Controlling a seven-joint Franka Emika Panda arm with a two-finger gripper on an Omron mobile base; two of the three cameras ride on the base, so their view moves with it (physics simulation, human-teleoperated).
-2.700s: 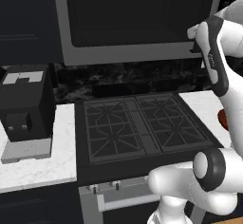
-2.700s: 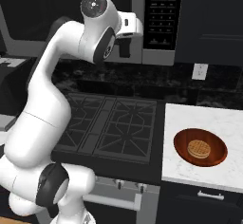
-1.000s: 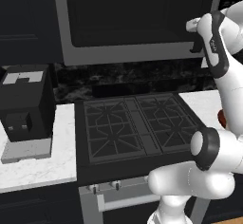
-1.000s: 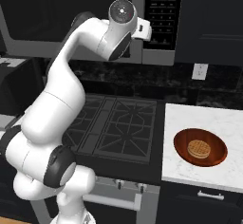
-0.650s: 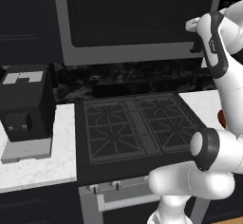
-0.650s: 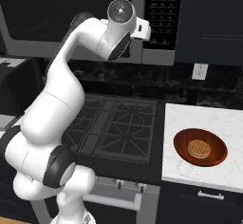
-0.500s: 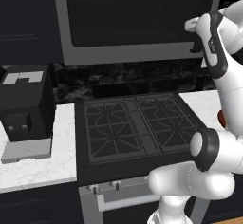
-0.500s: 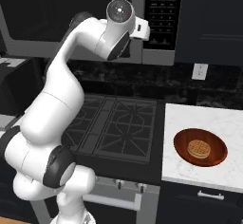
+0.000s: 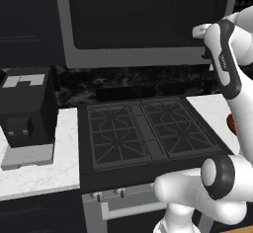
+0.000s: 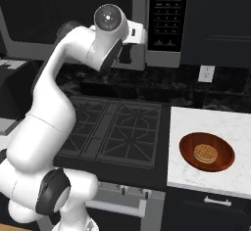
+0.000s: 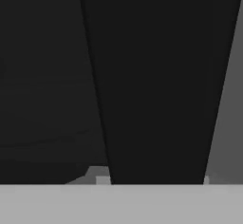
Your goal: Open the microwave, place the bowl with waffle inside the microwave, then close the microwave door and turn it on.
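At the far left a boxy matte-black coffee machine stood on a white, faintly speckled stone desk, its flat top carrying a pale panel. Next to it lay a black cooktop with angular cast-looking grates set side by side, and beneath its front edge ran a row of small knobs over a pale oven bar. Above the cooktop hung the microwave, a wide box with a smooth grey frame; the microwave door was shut, its big dark glass pane glossy and featureless. The white arm with dark joints rose to the door's right edge, where the gripper sat against the lower corner of the frame, just beside the black button panel with its rows of small pale keys. From the hand camera a broad, smooth black bar ran up the middle, very close, with grey frame to its right; whether the jaws were apart or together could not be told. Farther right, on another white stone desk, sat the bowl with waffle, shallow, round and reddish-brown, the flat golden gridded disc centred in it, well apart from the microwave.
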